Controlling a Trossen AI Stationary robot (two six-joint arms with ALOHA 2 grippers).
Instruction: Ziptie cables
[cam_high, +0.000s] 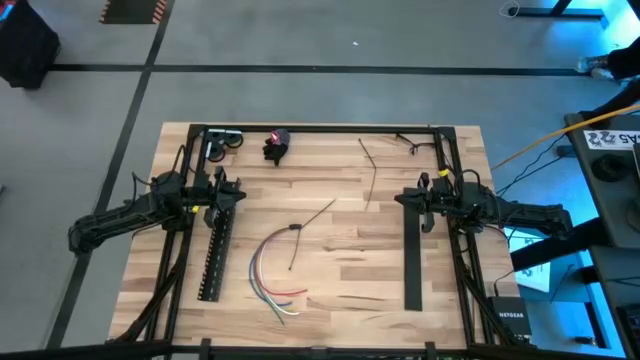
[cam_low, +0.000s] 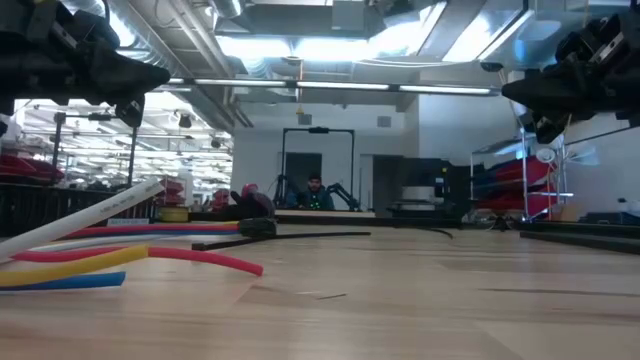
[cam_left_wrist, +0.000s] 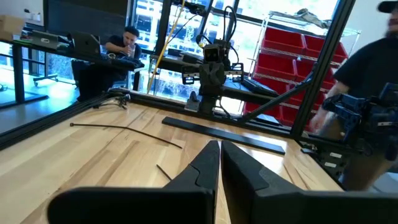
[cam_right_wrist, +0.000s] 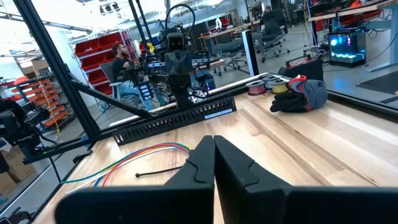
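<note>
Cables (cam_high: 272, 268) lie loose on our tabletop (cam_high: 340, 250), in the near middle between our two arms, white, red, green and yellow strands fanning out from a black end; nothing binds them yet. A thin dark zip-tie strip (cam_high: 312, 217) rests just beside that black end, and we judge it was left there to be close at hand for the bundling. Another strip (cam_high: 370, 172) lies farther back. Our left pincer (cam_high: 228, 192) hovers over the long slotted bar (cam_high: 214, 250) at the left side, fingers pressed together and holding nothing. Our right pincer (cam_high: 420, 198) hangs above the plain black bar (cam_high: 413, 262) on the right, likewise closed and empty. Both sit well apart from the cables, so we take the task as not yet begun. A dark glove (cam_high: 276, 145) rests at the far edge.
</note>
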